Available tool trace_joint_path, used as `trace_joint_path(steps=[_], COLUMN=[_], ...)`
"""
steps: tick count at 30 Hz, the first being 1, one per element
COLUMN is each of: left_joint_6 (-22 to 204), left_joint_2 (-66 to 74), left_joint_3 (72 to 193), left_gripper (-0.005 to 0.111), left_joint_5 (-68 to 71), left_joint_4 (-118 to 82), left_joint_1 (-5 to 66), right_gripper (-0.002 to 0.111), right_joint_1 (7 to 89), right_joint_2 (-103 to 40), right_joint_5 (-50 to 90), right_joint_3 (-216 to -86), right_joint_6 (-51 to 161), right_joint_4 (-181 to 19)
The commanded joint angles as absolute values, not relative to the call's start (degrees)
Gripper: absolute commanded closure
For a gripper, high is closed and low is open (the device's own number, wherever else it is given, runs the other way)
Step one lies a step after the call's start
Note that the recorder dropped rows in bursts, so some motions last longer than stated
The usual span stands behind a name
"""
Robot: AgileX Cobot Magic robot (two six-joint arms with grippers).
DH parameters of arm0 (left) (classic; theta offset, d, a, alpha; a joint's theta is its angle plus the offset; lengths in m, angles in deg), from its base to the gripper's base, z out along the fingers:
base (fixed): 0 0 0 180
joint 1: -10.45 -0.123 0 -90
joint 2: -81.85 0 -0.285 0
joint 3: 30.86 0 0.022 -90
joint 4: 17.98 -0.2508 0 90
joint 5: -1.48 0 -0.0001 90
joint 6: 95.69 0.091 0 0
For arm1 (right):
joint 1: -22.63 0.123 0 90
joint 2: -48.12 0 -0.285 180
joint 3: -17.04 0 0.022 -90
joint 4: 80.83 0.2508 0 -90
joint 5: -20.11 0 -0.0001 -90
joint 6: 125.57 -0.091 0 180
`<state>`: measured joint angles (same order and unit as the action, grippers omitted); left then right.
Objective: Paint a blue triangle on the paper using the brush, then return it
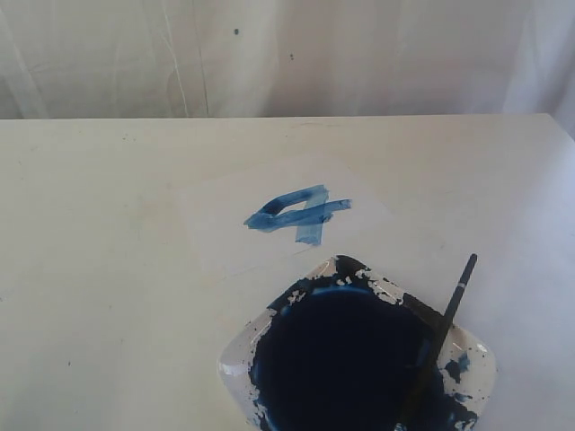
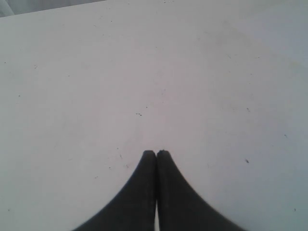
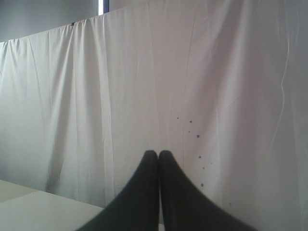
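– On the white worktop (image 1: 90, 269), where is the long thin black-handled paintbrush (image 1: 446, 319) lying?
– It leans across the clear, paint-smeared dish (image 1: 235, 359). Its lower end is lost in the large dark-blue pool of paint (image 1: 346, 359), and the handle tip sticks out over the rim. I think it is put so because wet bristles would stain the worktop.
– And the painting?
– The thin white sheet of paper (image 1: 225, 229) lies flat just beyond the dish. It carries the streaky blue triangle (image 1: 301, 215), rather like a slanted "4".
– What do the fingers do?
– The black left fingers (image 2: 149, 161) are pressed together over bare worktop, pinching nothing. The black right fingers (image 3: 151, 161) are pressed together too, empty, pointing at a white curtain (image 3: 144, 72). Neither shows in the exterior view, so both arms seem parked away. To me the task looks finished.
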<state>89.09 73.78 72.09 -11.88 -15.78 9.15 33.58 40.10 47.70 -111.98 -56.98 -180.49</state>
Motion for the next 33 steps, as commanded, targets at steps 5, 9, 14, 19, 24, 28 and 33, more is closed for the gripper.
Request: trace_joint_path(steps=[5,9,14,19,24,28,33], left_joint_6=[89.15,89.15,89.15,89.15,89.15,89.15,89.15], left_joint_2=[74.07,74.07,74.07,74.07,74.07,74.07,74.07], left_joint_3=[71.92,71.92,71.92,71.92,71.92,71.92,71.92], left_gripper=[0.107,0.107,0.107,0.107,0.107,0.107,0.107], left_joint_5=[-11.84,-11.84,-11.84,-11.84,-11.84,-11.84,-11.84], left_joint_4=[-15.47,-15.47,-15.47,-15.47,-15.47,-15.47,-15.47], left_joint_1=[9.16,9.16,9.16,9.16,9.16,9.16,9.16], right_gripper=[0.108,0.108,0.108,0.108,0.108,0.108,0.108], right_joint_1=[33.99,34.02,34.02,34.02,34.02,34.02,34.02], right_joint_2=[40.33,40.33,40.33,40.33,40.33,40.33,40.33], right_joint_5=[47.42,47.42,47.42,47.42,47.42,47.42,47.42], right_joint_3=[-112.39,-112.39,-112.39,-112.39,-112.39,-112.39,-112.39], right_joint_6=[-57.23,-57.23,-57.23,-57.23,-57.23,-57.23,-57.23], right_joint_4=[-180.77,-180.77,-173.24,-165.07,-164.58,-153.25,-147.25])
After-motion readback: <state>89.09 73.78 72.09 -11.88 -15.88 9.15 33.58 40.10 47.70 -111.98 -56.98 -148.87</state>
